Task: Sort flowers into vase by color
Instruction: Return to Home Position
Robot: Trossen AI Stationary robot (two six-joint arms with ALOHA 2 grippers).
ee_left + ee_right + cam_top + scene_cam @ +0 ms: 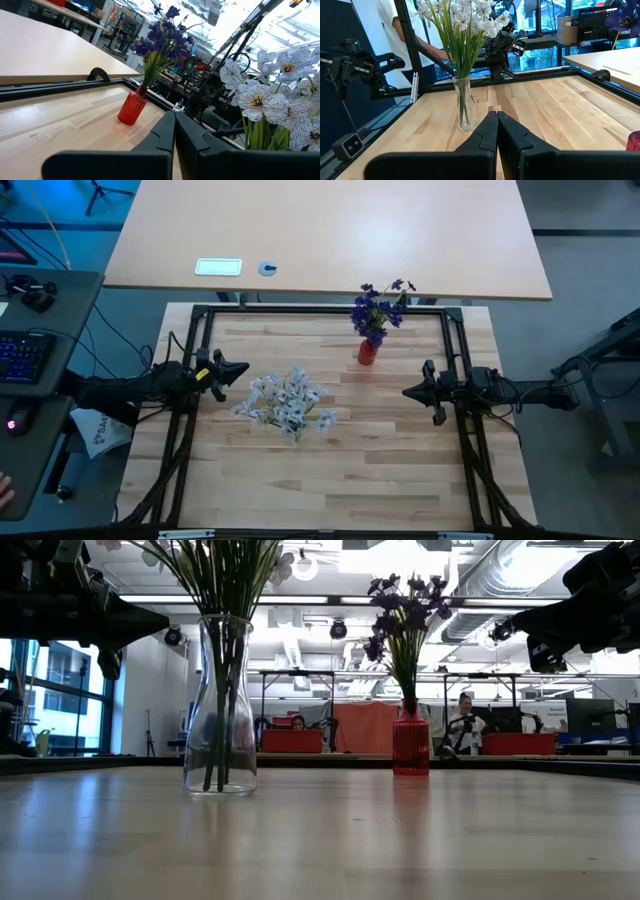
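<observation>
Both arms sit at the table's sides here: the left pincer (243, 368) hangs at the left side of the table (380, 470), tips pointing inward, and its own wrist view shows the two fingers (165, 131) pressed together, closed on nothing. Across from it the right pincer (406, 392) sits at the right side, also pointing in, its fingers (489, 131) likewise closed and empty. Between them, nearer the left arm, the white flowers (288, 402) stand bunched in the clear glass vase (220, 710), stems down in the glass, blossoms fanning wide above the rim. Toward the far edge, nearer the right arm, the red vase (367, 352) stands upright with the purple flowers (378, 308) in it, rising tall above its mouth. The two vases are well apart, and neither pincer touches either one
</observation>
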